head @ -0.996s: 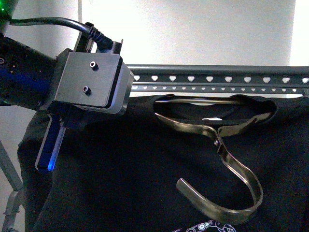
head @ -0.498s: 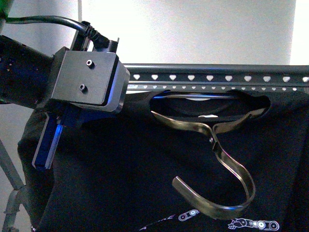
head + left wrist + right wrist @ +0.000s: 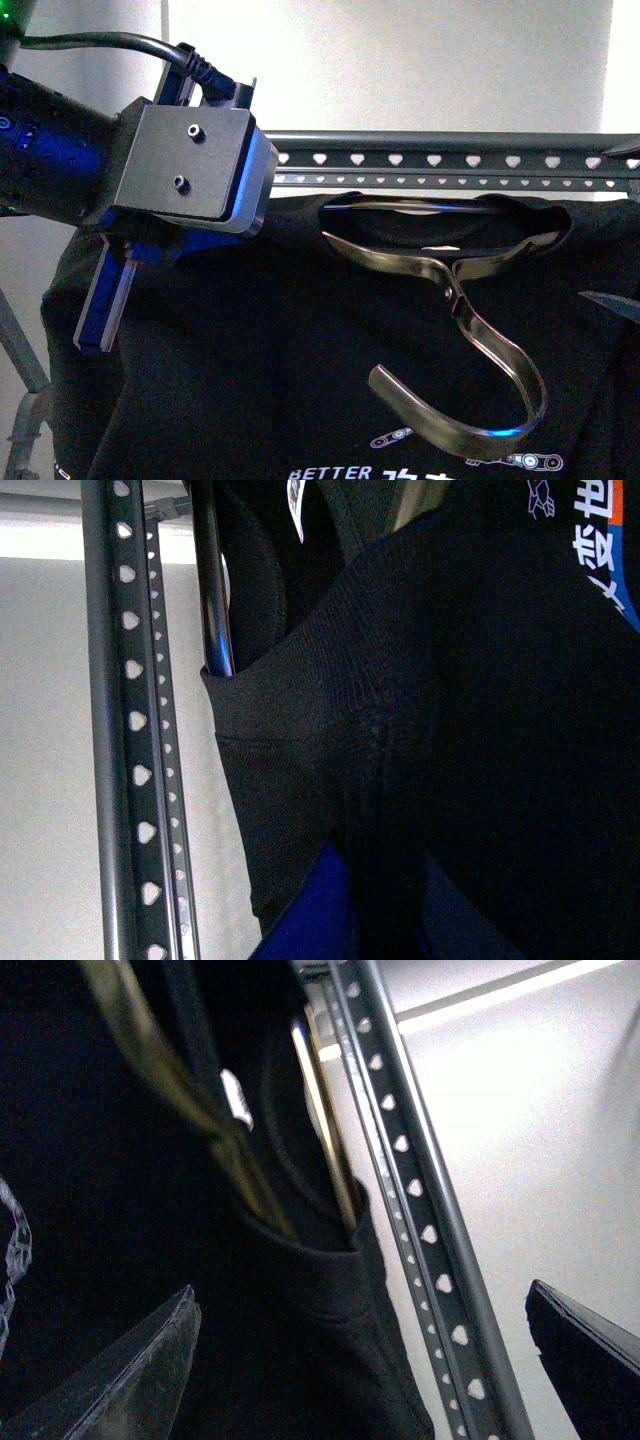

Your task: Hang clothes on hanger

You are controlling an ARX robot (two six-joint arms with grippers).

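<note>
The clothes (image 3: 250, 350), a black top with a white "BETTER" print on its chest, hang just below the hanger's grey rail (image 3: 450, 160) with heart-shaped holes. My left gripper (image 3: 95, 335) is shut on the top's shoulder at the left. In the left wrist view its blue fingers (image 3: 300, 920) pinch the black cloth (image 3: 480, 730) beside the rail (image 3: 105, 730). My right gripper (image 3: 615, 225) shows only its fingertips at the right edge. It is open (image 3: 360, 1370), one finger on each side of the cloth (image 3: 100, 1160) and the rail (image 3: 420, 1190).
A small brassy hook-topped clothes hanger (image 3: 480, 340) sits in the top's neck opening, its hook hanging down over the chest. It also shows in the right wrist view (image 3: 320, 1130). A white wall lies behind the rack. A grey rack leg (image 3: 20, 360) stands at the far left.
The top and the brassy hanger have risen, so the "BETTER" print now shows. My right gripper's fingertips have come into view at the right edge. My left gripper has stayed nearly in place.
</note>
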